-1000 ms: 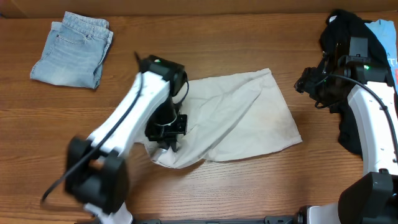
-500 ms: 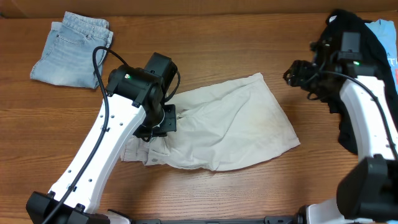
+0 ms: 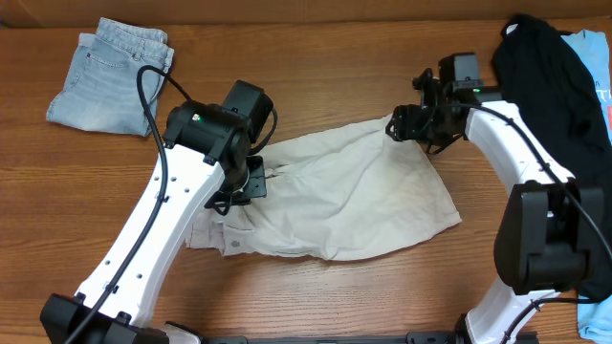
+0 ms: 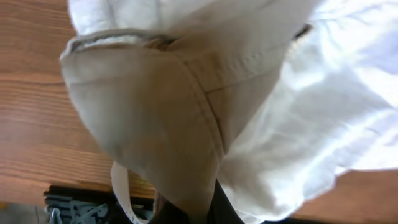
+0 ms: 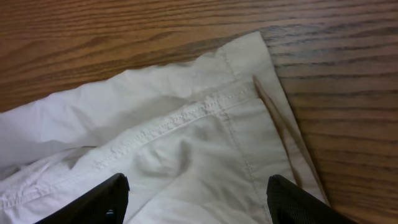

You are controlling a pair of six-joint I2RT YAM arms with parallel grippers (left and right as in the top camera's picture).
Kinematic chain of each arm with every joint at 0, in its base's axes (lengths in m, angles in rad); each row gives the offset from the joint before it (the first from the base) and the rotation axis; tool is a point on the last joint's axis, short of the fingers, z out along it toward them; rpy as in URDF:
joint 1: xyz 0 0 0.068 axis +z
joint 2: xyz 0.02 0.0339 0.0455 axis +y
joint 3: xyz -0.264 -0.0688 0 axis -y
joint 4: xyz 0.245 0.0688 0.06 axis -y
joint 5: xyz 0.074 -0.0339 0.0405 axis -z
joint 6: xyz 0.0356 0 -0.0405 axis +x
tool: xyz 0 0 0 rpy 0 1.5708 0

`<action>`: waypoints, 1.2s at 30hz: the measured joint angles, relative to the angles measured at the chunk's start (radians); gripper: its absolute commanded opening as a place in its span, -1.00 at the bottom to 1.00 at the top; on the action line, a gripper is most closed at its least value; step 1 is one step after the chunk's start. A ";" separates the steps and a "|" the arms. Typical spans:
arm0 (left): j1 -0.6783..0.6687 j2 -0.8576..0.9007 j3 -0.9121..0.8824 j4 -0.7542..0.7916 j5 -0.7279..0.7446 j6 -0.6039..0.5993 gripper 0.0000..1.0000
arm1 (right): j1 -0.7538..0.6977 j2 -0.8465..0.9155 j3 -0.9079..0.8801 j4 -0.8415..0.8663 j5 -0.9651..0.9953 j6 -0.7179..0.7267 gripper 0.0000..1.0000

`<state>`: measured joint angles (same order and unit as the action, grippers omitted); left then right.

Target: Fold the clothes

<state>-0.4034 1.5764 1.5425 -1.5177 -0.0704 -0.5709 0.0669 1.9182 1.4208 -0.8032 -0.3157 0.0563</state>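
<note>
The pale beige clothes [image 3: 363, 196] lie rumpled across the middle of the table. My left gripper [image 3: 251, 182] is shut on their left part; in the left wrist view a fold of beige cloth [image 4: 161, 118] with a seam hangs from the jaws [image 4: 208, 214]. My right gripper [image 3: 402, 126] is open just above the clothes' far right corner. In the right wrist view both dark fingers [image 5: 196, 199] straddle the hemmed corner [image 5: 236, 93] without touching it.
A folded light-blue denim garment [image 3: 110, 76] lies at the far left. A black garment [image 3: 550, 86] with a light-blue piece [image 3: 593, 53] sits at the far right. Bare wooden table [image 3: 316, 67] lies between them.
My left gripper dragged the clothes' left part up and left, spreading them. My right arm swung left from the black garment to above the clothes' far right corner.
</note>
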 measured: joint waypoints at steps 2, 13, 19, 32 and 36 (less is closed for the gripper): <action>0.023 0.000 -0.029 0.009 -0.012 -0.015 -0.88 | -0.004 0.000 0.000 0.000 -0.001 0.005 0.64; 0.239 0.010 -0.302 0.235 -0.028 -0.045 0.00 | -0.047 0.000 0.000 -0.057 -0.002 0.018 0.69; 0.348 0.078 -0.330 0.481 -0.024 0.069 1.00 | -0.037 0.000 0.000 -0.103 -0.011 0.018 0.62; 0.476 0.174 0.155 0.125 0.054 0.269 -0.35 | 0.000 0.000 0.000 -0.137 -0.030 0.024 0.32; 0.415 0.161 0.190 0.106 0.060 0.291 -0.92 | 0.000 0.000 0.000 -0.146 -0.036 0.026 0.14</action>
<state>0.0116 1.7370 1.7325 -1.4117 -0.0101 -0.2794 0.0669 1.9182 1.4208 -0.9493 -0.3519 0.0818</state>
